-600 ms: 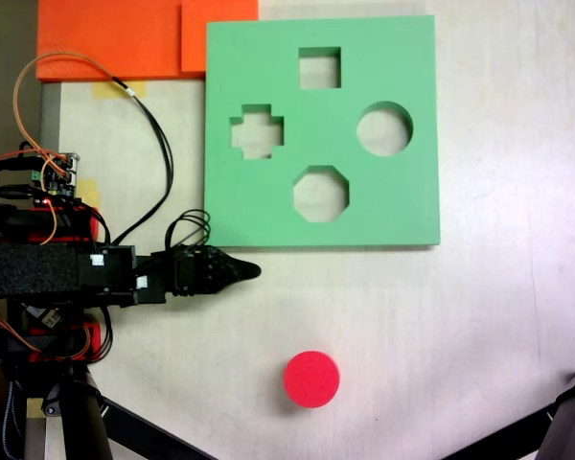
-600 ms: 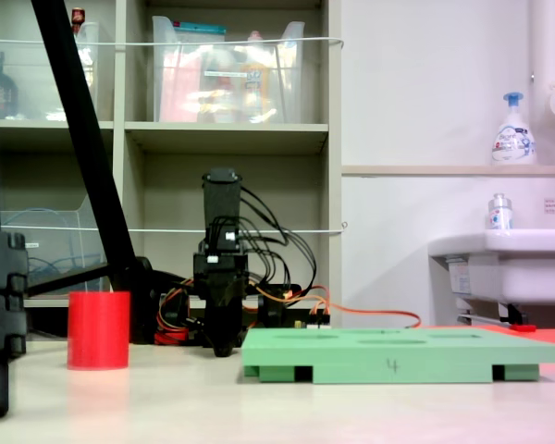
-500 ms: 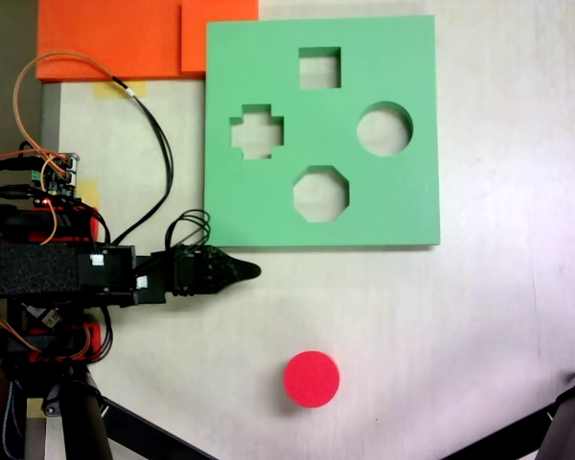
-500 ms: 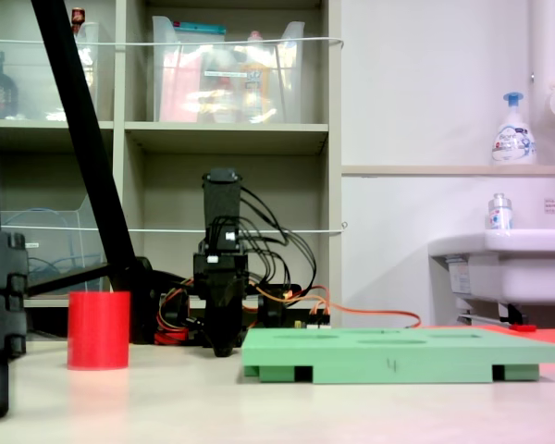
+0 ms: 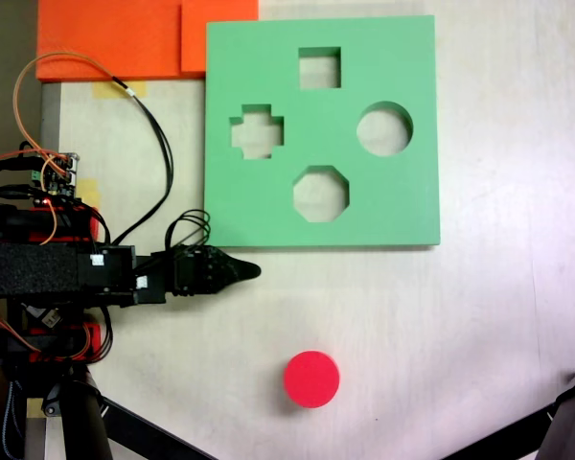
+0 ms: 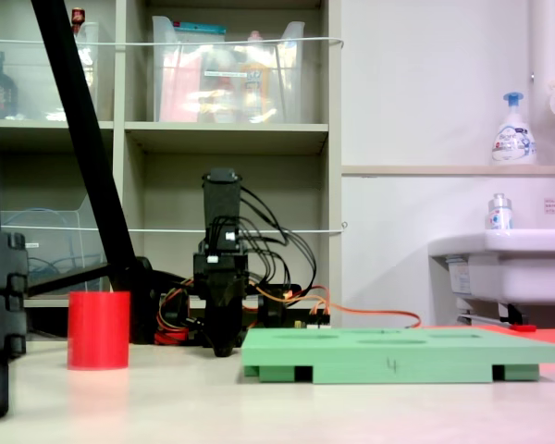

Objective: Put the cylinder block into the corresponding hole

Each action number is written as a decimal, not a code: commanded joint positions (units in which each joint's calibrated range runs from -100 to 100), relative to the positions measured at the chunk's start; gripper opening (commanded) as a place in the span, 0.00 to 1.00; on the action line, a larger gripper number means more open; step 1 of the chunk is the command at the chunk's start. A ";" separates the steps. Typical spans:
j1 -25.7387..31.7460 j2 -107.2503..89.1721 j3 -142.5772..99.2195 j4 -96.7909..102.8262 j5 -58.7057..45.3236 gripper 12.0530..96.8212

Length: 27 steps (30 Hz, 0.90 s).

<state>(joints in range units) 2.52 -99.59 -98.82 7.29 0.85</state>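
Observation:
The red cylinder block (image 5: 311, 379) stands upright on the pale table, well below the green foam board (image 5: 268, 201) in a fixed view from above. From the side, the cylinder block (image 6: 98, 330) is left of the board (image 6: 398, 356). The round hole (image 5: 384, 128) is near the board's right edge and is empty. My gripper (image 5: 252, 271) rests low by the board's lower left corner, its tip pointing right, shut with nothing in it. It is up and to the left of the cylinder, apart from it. From the side, the gripper (image 6: 224, 350) points down toward the table.
The board also has square (image 5: 319, 67), cross (image 5: 257, 131) and octagonal (image 5: 320, 193) cutouts. Orange foam sheets (image 5: 115, 38) lie at the top left. Cables (image 5: 158, 144) loop near the arm's base. Black tripod legs (image 5: 125, 422) (image 5: 565, 422) cross the bottom corners.

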 commanded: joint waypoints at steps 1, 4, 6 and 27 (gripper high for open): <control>-0.05 -0.41 -1.18 -5.22 -0.24 0.44; 0.49 -0.41 -1.18 -5.22 -0.29 0.44; 0.39 -0.41 -1.18 -5.32 -0.24 0.45; -6.30 -0.41 -1.18 46.29 46.01 0.47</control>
<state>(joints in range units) -3.39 -99.45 -99.02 47.72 42.32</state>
